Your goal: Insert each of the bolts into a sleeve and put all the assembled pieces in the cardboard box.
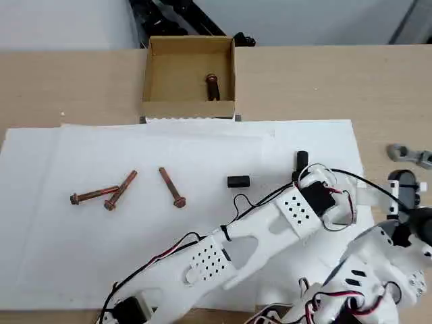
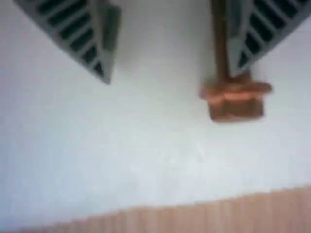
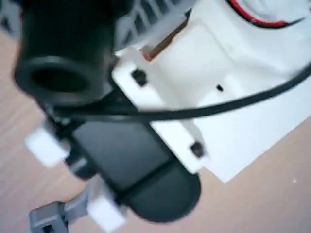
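My left gripper (image 2: pixel 170 73) is open just above the white paper (image 2: pixel 146 160), with a copper bolt (image 2: pixel 233 99) lying along the inside of one finger (image 2: pixel 252 39). From above, that gripper (image 1: pixel 329 196) sits at the paper's right side. My right gripper (image 3: pixel 77 24) is shut on a black sleeve (image 3: pixel 58 77), close beside the left arm's wrist (image 3: pixel 228 97); from above it is at the far right (image 1: pixel 405 185). Three loose bolts (image 1: pixel 121 190) lie on the left of the paper. Two black sleeves (image 1: pixel 237 181) (image 1: pixel 301 160) rest mid-paper. The cardboard box (image 1: pixel 154 74) holds one sleeved bolt (image 1: pixel 212 86).
A grey part (image 1: pixel 405 154) lies on the bare wood past the paper's right edge. Cables (image 1: pixel 256 199) trail along the left arm. Open paper stretches between the loose bolts and the sleeves, and bare table flanks the box.
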Controlling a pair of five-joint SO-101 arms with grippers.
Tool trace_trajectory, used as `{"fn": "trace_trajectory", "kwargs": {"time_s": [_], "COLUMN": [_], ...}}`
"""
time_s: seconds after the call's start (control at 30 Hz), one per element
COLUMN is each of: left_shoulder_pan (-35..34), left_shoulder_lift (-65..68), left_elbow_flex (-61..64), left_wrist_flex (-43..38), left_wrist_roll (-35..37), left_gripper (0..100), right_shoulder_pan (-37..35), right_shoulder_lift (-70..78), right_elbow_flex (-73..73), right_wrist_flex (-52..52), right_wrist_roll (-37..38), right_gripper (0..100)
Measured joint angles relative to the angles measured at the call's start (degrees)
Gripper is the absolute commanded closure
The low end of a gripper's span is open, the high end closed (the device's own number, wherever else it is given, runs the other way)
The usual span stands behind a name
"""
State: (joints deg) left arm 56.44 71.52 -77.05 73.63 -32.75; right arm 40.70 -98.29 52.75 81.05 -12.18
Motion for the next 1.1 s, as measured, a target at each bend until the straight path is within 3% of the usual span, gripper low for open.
{"fn": "trace_trajectory", "kwargs": {"time_s": [0.23, 0.43, 0.67, 0.87, 1.1], "left_shoulder_pan": [-0.5, -8.3, -23.0, -34.5, -41.1], "left_shoulder_lift": [-0.3, -3.9, -9.5, -15.5, -25.7], "left_elbow_flex": [-0.1, -2.5, -3.3, 0.2, 11.4], "left_wrist_flex": [6.0, 11.2, 24.3, 25.3, 25.4], "left_wrist_roll": [3.2, 22.7, 41.5, 44.8, 45.7], "left_gripper": [84, 84, 85, 87, 87], "right_shoulder_pan": [-4.4, -10.5, -16.1, -26.8, -39.5], "right_shoulder_lift": [-0.5, -0.5, 2.5, 14.9, 33.5], "right_elbow_flex": [0.0, 0.0, -0.1, 0.0, -2.3], "right_wrist_flex": [1.4, 1.4, 1.4, -3.3, -13.0], "right_wrist_roll": [0.0, 0.0, -0.8, -5.4, -6.2], "right_gripper": [99.6, 99.6, 99.6, 99.6, 99.6]}}
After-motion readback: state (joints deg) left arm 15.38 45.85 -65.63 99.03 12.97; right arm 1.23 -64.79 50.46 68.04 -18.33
